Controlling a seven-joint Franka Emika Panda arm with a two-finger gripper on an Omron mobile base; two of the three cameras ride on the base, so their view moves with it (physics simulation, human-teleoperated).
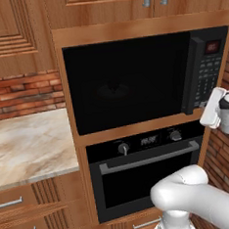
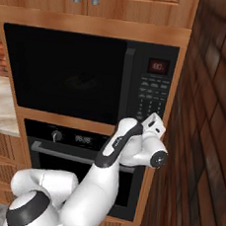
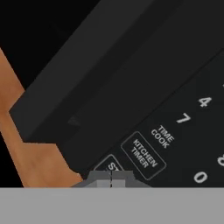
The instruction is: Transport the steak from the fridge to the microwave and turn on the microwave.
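To my left runs a pale marbled counter (image 1: 25,144), its top bare, set against a red brick wall (image 1: 24,95) and resting on wooden drawers (image 1: 31,212) with bar handles. In front of me a wooden cabinet frame (image 1: 128,29) carries the microwave (image 1: 133,80) in its upper opening, door closed, and a black oven (image 1: 146,172) directly beneath it.
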